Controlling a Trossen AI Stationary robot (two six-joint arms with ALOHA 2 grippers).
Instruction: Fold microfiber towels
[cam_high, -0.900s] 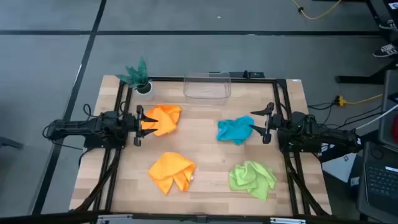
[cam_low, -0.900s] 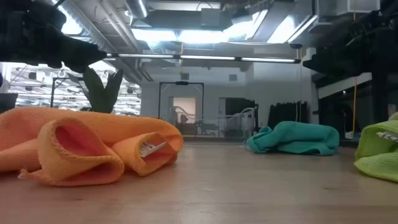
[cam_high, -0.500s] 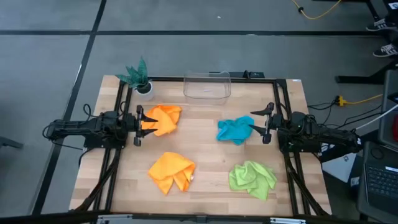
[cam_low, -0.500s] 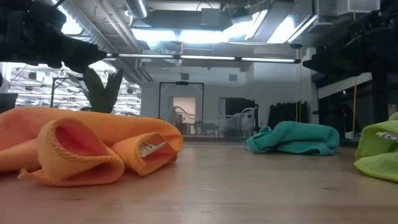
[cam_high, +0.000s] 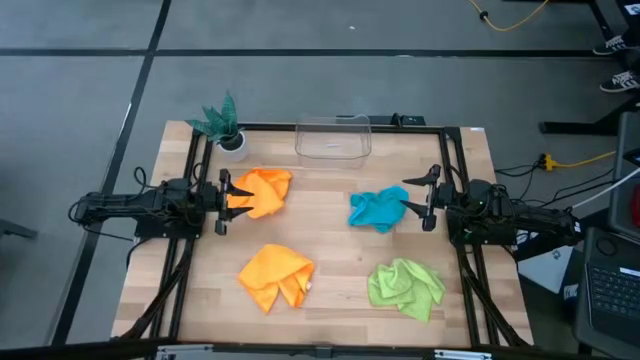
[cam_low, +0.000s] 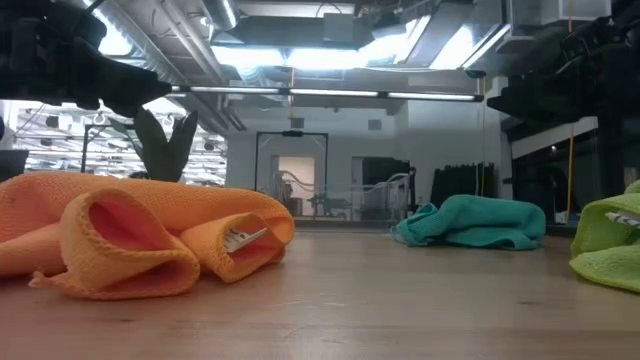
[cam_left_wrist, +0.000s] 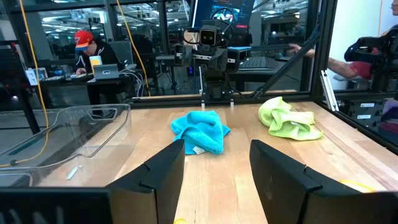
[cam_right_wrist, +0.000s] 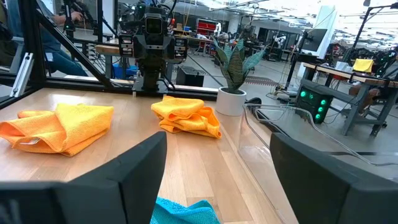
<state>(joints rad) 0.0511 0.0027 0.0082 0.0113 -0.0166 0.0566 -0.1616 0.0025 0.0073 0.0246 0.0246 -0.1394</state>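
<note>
Nothing folded yet: my four crumpled soft microfiber towels (cam_high: 277, 277) lie untouched, left gripper (cam_high: 222, 189) and right gripper (cam_high: 430, 198) fingers spread, empty.

Low view: near orange towel (cam_low: 140, 240) cut off at the left edge, lime towel (cam_low: 610, 245) cut off at the right; both grippers dark in the top corners of that frame. Right wrist view: teal towel (cam_right_wrist: 185, 210) mostly below the bottom edge, only its top fold shows. Left wrist view: clear bin (cam_left_wrist: 56, 140) runs off the left edge; a yellow-orange sliver at lower right is too small to identify.
</note>
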